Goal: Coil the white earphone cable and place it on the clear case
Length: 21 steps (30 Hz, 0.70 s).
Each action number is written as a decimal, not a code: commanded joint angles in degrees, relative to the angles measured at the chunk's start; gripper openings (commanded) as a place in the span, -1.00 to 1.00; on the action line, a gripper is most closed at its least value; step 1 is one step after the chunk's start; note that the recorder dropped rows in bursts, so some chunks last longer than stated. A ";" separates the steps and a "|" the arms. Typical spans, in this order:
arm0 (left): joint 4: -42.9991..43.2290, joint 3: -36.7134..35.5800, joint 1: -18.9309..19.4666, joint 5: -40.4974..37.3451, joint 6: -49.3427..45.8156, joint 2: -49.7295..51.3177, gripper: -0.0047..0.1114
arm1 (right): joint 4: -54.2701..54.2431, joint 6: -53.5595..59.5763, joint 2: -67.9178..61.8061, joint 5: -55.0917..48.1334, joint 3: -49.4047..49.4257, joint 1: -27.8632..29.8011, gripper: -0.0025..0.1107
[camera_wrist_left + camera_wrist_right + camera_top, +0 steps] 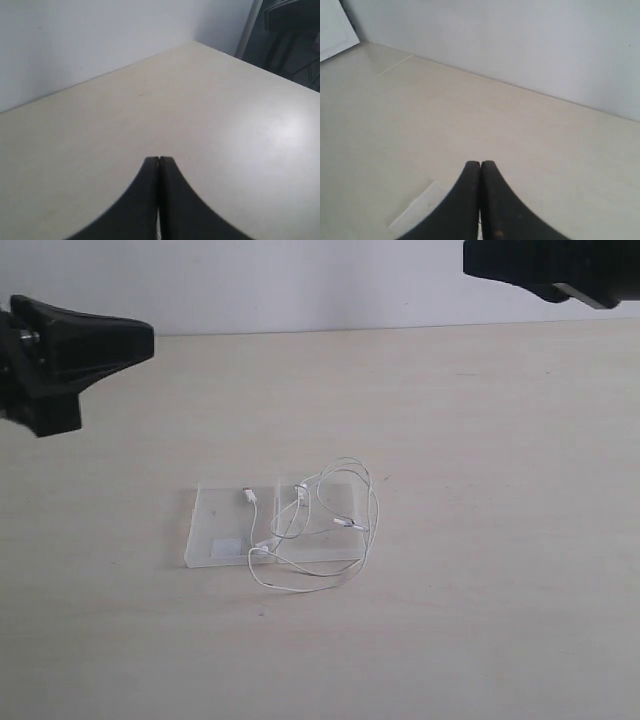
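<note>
The clear case (215, 525) lies open and flat in the middle of the table, with a small white label on its left half. The white earphone cable (350, 523) rests in loose loops over the case's right half. Some loops spill past its front and right edges onto the table. My left gripper (148, 340) hangs shut at the far left, well away from the case. My right gripper (470, 260) is at the top right, also far from it. In the wrist views the left gripper (159, 159) and right gripper (480, 162) are both shut on nothing.
The pale wooden table (480, 590) runs back to a white wall. A pale flat translucent piece (415, 207) lies on the table beside my right fingers; I cannot tell what it is. Dark metal framing (292, 30) stands beyond the table's corner.
</note>
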State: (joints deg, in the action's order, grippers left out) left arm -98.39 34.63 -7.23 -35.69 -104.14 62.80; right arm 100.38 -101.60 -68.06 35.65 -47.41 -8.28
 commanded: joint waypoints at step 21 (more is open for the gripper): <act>-1.55 -20.06 0.07 9.09 9.53 -42.53 -0.92 | -0.44 -2.77 32.49 0.20 19.20 0.00 -0.96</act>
State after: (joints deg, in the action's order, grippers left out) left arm -99.23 16.41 -7.23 -27.17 -96.13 23.14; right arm 100.28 -104.06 -36.86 34.42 -29.80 -8.28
